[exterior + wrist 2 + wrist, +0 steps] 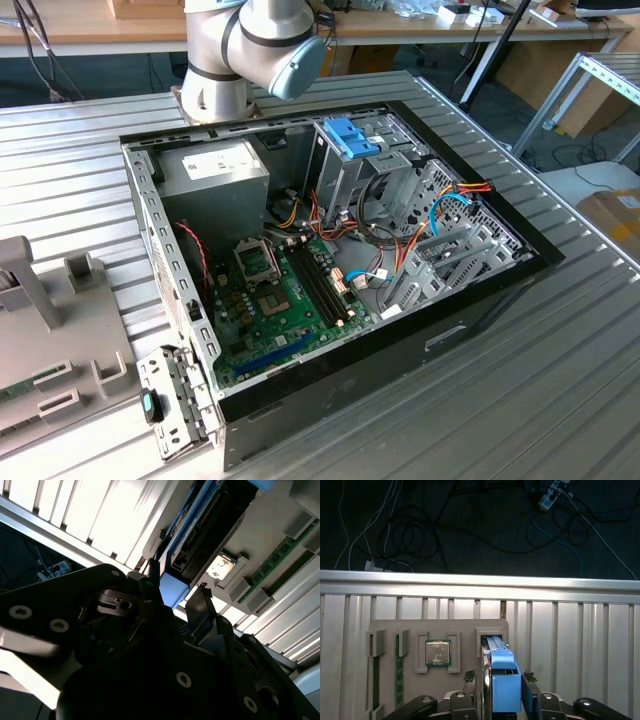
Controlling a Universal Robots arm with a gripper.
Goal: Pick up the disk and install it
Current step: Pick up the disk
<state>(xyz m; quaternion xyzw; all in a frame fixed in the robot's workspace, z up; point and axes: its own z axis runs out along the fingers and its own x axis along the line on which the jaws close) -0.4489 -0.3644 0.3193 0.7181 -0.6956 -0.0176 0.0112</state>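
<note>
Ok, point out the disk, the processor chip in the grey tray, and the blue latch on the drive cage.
disk (pixel 505 687): first wrist view, on its light-blue carrier.
processor chip (pixel 438 653): first wrist view, centre of its metal lid.
blue latch (pixel 352 137): exterior view, middle of its top face.

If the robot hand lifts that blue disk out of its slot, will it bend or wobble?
Probably not bendy: the disk looks like a hard block in a blue plastic frame. It stands on edge in a slot of the grey tray, so it might tip if pushed sideways. The smooth plastic could slip a little in the hand.
</note>
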